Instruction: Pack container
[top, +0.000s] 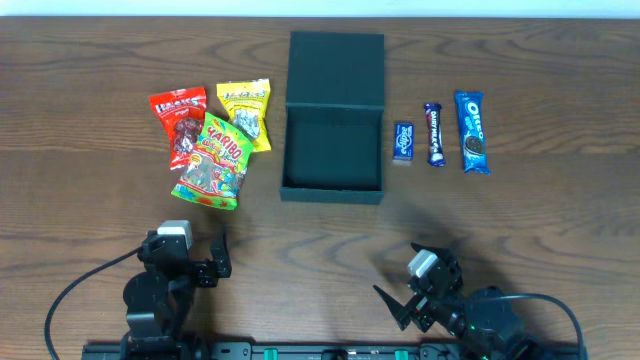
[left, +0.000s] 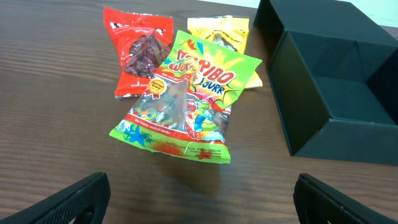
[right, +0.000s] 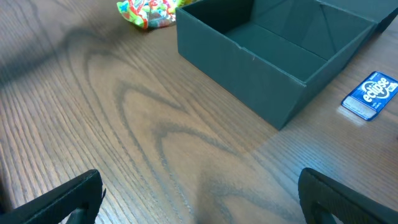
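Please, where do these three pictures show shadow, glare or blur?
Overhead: even light, soft shadows on the table near the container. Left wrist: the green candy bag is sharp, slightly shiny; the fingers in the lower corners look blurred. Right wrist: a faint shadow crosses the table, upper left.

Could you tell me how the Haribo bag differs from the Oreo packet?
The Haribo bag is green and broad; the Oreo packet is blue and narrow. The Haribo bag lies left of the container, overlapping the red bag; the Oreo packet lies right, touching nothing. Both are outside it.
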